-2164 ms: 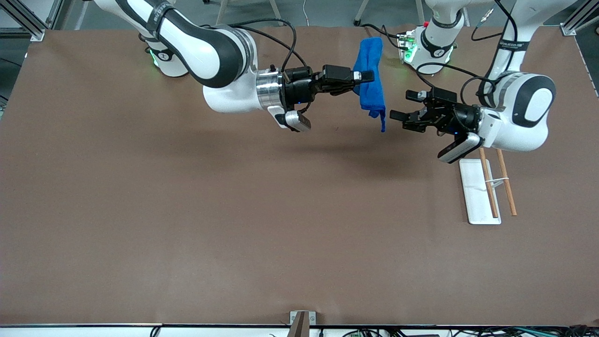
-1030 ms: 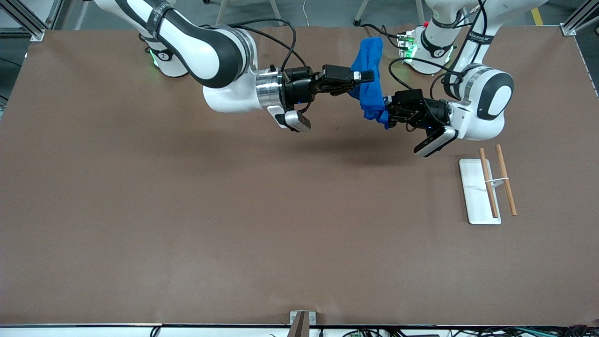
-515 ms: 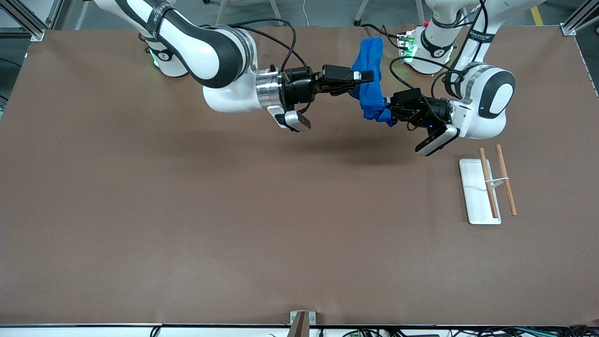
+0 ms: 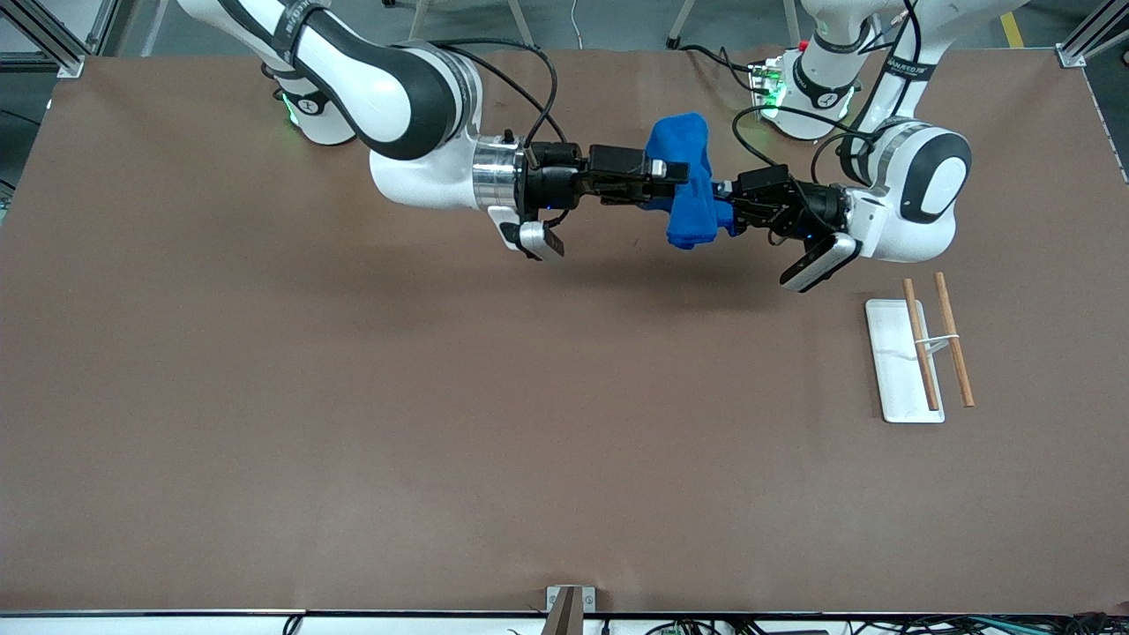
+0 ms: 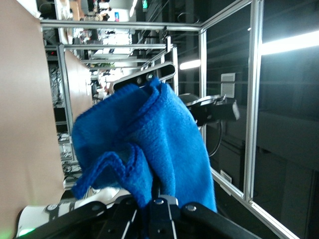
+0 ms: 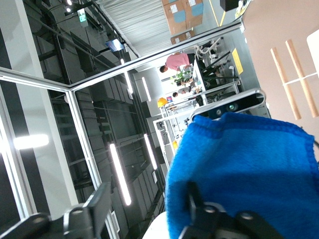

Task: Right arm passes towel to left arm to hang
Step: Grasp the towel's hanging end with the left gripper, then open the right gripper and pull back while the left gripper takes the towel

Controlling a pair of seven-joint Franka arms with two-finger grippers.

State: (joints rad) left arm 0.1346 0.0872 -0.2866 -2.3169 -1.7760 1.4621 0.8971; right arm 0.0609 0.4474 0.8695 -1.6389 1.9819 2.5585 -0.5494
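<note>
The blue towel hangs bunched in the air between both grippers, over the table's part near the arms' bases. My left gripper is shut on the towel's lower end; in the left wrist view its fingers pinch the cloth. My right gripper is open at the towel's other side. In the right wrist view one finger lies against the cloth and the other finger stands well apart with nothing between them.
A white flat base with two wooden rods lies on the brown table toward the left arm's end, nearer the front camera than the grippers. The rods also show in the right wrist view.
My left gripper moved in and shut on the towel's lower end. My right gripper has opened and shifted back a little. The towel went from a long hanging strip to a shorter bunch.
</note>
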